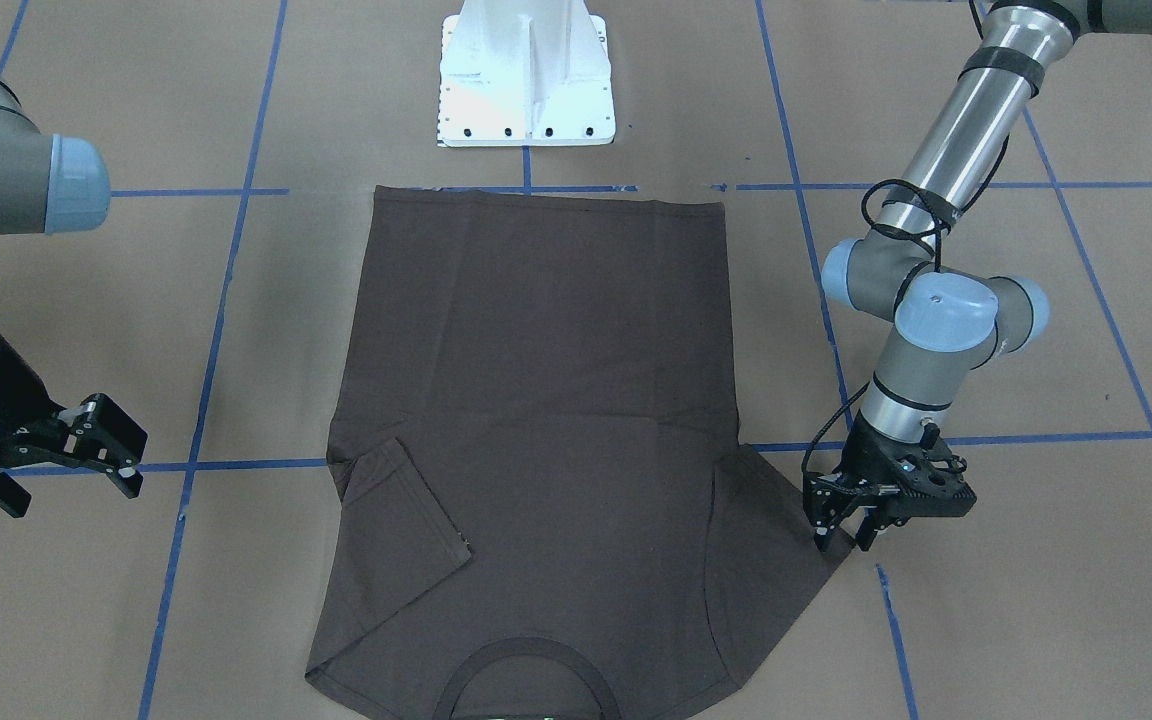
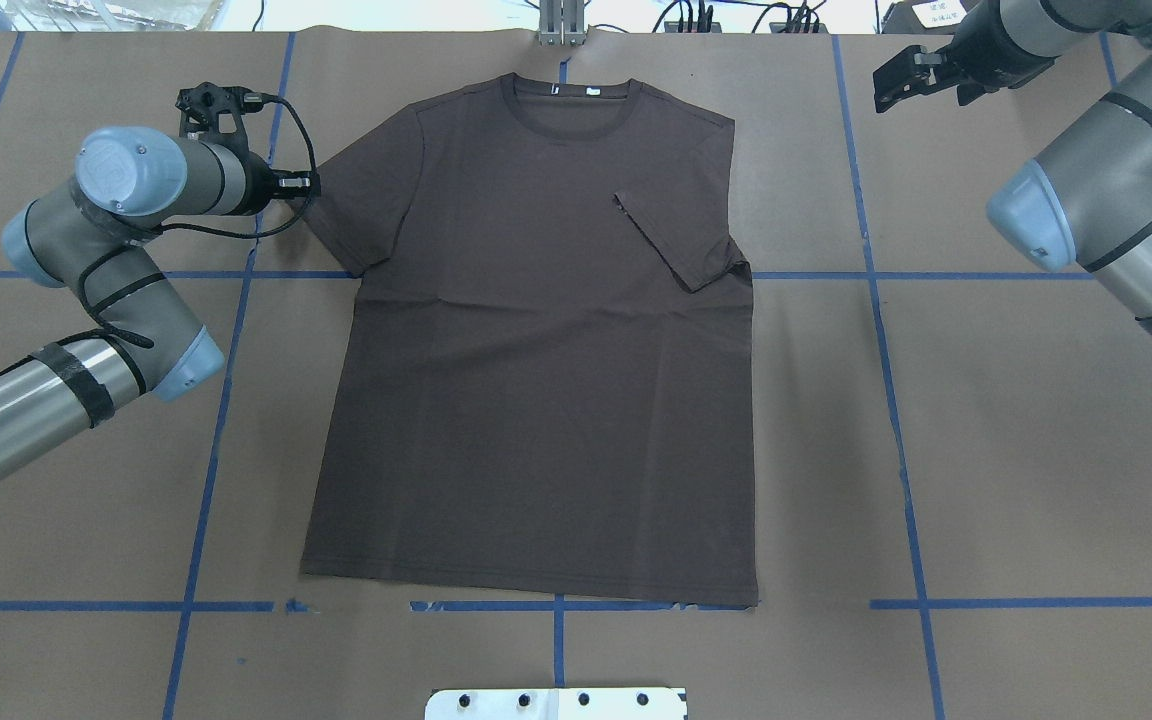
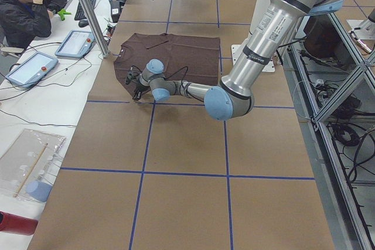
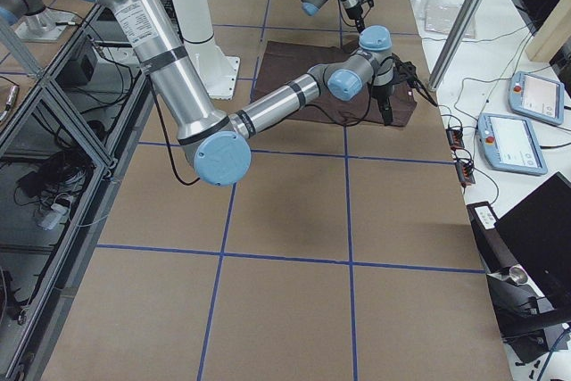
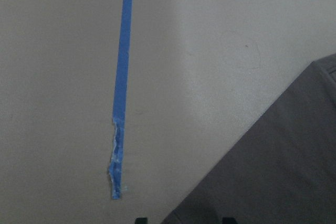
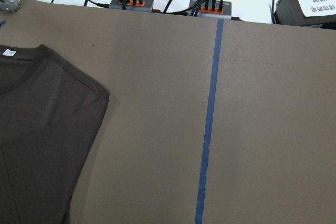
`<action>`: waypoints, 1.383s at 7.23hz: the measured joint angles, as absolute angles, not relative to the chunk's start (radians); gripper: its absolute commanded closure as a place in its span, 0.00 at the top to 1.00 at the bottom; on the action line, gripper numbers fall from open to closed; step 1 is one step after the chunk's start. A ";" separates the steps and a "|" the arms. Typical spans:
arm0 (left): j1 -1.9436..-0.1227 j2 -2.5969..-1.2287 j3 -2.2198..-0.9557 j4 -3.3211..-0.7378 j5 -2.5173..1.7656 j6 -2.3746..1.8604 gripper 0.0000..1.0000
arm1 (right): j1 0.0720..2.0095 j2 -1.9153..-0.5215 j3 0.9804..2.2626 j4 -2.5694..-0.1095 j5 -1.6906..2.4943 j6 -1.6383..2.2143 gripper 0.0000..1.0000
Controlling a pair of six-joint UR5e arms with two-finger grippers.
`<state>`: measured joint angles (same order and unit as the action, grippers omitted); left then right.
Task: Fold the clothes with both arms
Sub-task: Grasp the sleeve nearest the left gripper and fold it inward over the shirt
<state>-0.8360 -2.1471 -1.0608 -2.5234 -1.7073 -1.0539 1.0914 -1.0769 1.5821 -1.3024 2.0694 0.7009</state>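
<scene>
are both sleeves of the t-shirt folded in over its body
No, only the right-side sleeve is folded in over the T-shirt; the left-side sleeve lies spread out flat.

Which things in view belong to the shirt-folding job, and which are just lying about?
Job in hand: T-shirt, left gripper, right gripper.

Just lying about: white pedestal, tablets, power strips.

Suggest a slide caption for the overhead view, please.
Dark T-shirt laid flat, one sleeve folded in; left gripper at the other.
</scene>
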 measured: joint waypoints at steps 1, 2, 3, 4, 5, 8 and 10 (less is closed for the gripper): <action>-0.836 -2.147 -1.060 -2.523 -1.707 -1.054 0.44 | 1.092 -1.077 1.582 -1.302 2.069 0.701 1.00; -0.836 -2.147 -1.060 -2.523 -1.707 -1.054 0.44 | 1.092 -1.077 1.582 -1.302 2.069 0.701 1.00; -0.836 -2.148 -1.060 -2.523 -1.704 -1.054 0.44 | 1.092 -1.077 1.582 -1.302 2.069 0.701 1.00; -0.836 -2.148 -1.060 -2.523 -1.697 -1.054 0.40 | 1.092 -1.077 1.582 -1.302 2.069 0.701 1.00; -0.836 -2.148 -1.060 -2.523 -1.694 -1.053 0.19 | 1.091 -1.077 1.581 -1.302 2.069 0.701 1.00; -0.836 -2.149 -1.066 -2.525 -1.688 -1.052 0.00 | 1.091 -1.077 1.579 -1.302 2.069 0.700 1.00; -0.836 -2.156 -1.106 -2.506 -1.688 -1.055 0.00 | 1.090 -1.076 1.579 -1.302 2.069 0.701 1.00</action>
